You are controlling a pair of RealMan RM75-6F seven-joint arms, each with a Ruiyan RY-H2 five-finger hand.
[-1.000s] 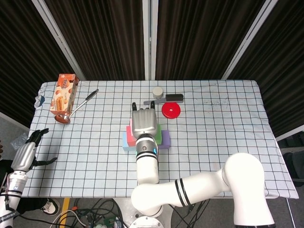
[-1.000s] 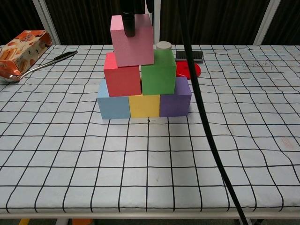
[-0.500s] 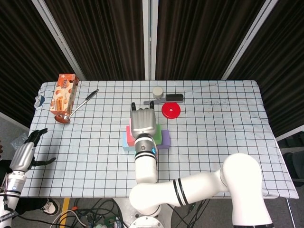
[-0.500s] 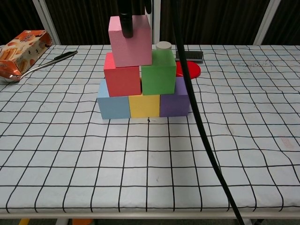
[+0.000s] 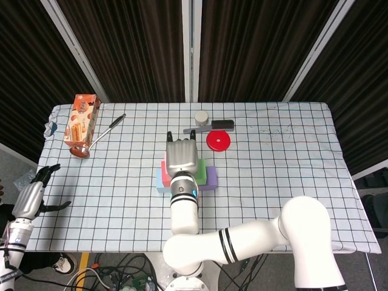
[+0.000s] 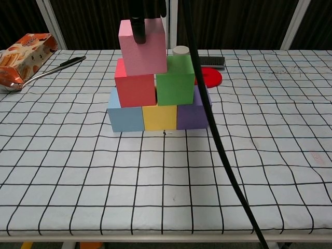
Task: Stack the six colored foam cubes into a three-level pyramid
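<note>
Your right hand (image 5: 182, 156) sits over the middle of the table (image 5: 291, 182), fingers pointing toward 12 o'clock, and it is grasping the pink cube (image 6: 143, 45); in the chest view a dark finger (image 6: 138, 30) lies down the cube's front face. The pink cube is at the top of the stack, tilted slightly, its lower edge touching the red cube (image 6: 135, 89) and reaching across toward the green cube (image 6: 175, 86); you cannot tell from either view whether it rests fully on both.

The red and green cubes stand side by side as the middle level. Under them the bottom row runs from 9 to 3 o'clock: light blue cube (image 6: 125, 116), yellow cube (image 6: 160, 116), purple cube (image 6: 193, 113), all touching.

Your left hand (image 5: 34, 195) is off the table's edge at about 8 o'clock, released, fingers apart and holding nothing.

Behind the stack toward 1 o'clock lie a red disc (image 5: 218, 141), a small cream cylinder (image 5: 201, 117) and a black rectangular object (image 5: 222, 124) just beside it. At the far corner near 10 o'clock you have an orange snack box (image 5: 81, 119), with a ladle (image 5: 100, 136) lying next to it, its bowl toward the table's edge. A black cable (image 6: 218, 150) crosses the chest view in front of the cubes.
</note>
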